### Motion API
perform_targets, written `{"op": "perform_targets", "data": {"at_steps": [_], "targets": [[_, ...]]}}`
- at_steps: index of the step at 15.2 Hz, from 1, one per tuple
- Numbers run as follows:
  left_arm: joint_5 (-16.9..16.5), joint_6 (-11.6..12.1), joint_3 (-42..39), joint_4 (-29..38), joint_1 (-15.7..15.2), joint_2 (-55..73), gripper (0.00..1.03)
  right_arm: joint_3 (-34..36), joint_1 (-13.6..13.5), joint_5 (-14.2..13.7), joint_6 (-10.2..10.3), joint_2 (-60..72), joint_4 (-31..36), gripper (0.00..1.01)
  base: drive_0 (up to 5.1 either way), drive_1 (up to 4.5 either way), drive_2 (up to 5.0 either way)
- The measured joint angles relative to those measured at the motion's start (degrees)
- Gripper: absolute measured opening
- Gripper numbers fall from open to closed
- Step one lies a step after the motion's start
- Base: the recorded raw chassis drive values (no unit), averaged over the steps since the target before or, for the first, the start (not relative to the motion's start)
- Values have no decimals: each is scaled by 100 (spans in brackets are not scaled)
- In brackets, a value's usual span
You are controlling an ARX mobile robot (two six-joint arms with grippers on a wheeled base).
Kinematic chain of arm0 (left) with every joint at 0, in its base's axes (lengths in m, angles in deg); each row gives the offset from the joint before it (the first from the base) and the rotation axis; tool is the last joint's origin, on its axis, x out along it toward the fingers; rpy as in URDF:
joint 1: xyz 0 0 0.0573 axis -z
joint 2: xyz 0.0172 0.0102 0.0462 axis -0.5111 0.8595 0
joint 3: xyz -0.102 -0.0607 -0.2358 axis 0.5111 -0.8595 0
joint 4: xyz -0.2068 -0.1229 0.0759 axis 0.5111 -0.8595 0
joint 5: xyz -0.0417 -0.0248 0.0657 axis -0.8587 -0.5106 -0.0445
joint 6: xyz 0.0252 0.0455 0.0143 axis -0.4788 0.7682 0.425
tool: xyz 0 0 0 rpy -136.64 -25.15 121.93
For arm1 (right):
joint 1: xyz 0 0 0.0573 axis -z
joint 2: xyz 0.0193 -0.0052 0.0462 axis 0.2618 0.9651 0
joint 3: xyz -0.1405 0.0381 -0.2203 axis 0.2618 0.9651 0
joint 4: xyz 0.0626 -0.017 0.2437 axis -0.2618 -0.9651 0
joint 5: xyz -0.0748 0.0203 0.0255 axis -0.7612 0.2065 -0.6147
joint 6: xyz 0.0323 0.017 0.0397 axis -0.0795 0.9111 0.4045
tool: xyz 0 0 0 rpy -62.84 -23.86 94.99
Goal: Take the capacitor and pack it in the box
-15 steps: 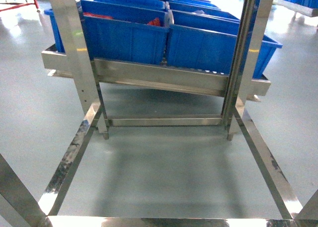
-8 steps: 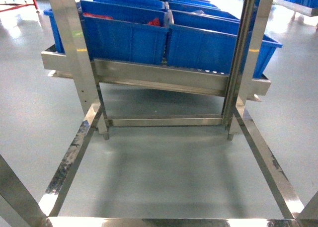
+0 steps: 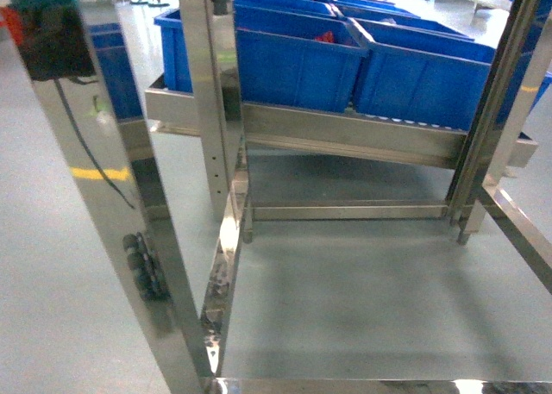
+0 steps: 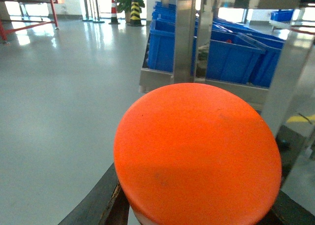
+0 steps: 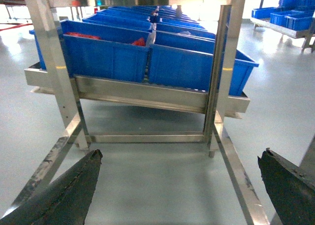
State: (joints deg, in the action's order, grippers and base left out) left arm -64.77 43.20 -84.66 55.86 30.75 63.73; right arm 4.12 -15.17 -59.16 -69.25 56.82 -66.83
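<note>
Left gripper: fingers barely seen as dark edges at the bottom of the left wrist view; an orange disc fills the foreground between them. Cannot tell whether the jaws clamp it or it merely sits in front of the lens.
Right gripper: spread wide, dark fingers at both lower corners of its view, nothing between them but floor.
Near post: steel upright close on the left of the head view, a dark cable hanging down it, small black rollers low on it.
Frame: steel rails on grey floor, bare floor inside them.
Shelf: tilted steel rack behind, carrying blue bins; red items show in one bin, too small to identify.
Box: pink tub not seen in any view.
Capacitor: none identified with certainty.
Progress: judged early; nothing packed, right arm empty, box yet to be found. Picking and packing both remain.
Change from earlier: head view has swung; rack and bins sit further right, and the near post with its cable has come into frame on the left. Base looks to be turning or shifting.
</note>
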Motion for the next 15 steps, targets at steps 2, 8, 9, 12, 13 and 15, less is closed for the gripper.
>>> {"op": "perform_targets", "data": {"at_steps": [2, 8, 9, 12, 13, 15], "targets": [[0, 0, 0, -11, 0, 0, 45, 0, 0, 2, 0, 0, 2, 98, -506, 234, 234], [0, 0, 0, -9, 0, 0, 45, 0, 0, 2, 0, 0, 11, 98, -491, 250, 250], [-4, 2, 0, 2, 0, 0, 45, 0, 0, 2, 0, 0, -7, 98, -497, 129, 332], [-11, 2, 0, 15, 0, -2, 45, 0, 0, 0, 0, 0, -7, 98, -472, 143, 358], [2, 0, 0, 13, 0, 0, 45, 0, 0, -2, 0, 0, 11, 98, -464, 151, 366], [11, 2, 0, 7, 0, 0, 45, 0, 0, 0, 0, 0, 7, 98, -474, 157, 350]]}}
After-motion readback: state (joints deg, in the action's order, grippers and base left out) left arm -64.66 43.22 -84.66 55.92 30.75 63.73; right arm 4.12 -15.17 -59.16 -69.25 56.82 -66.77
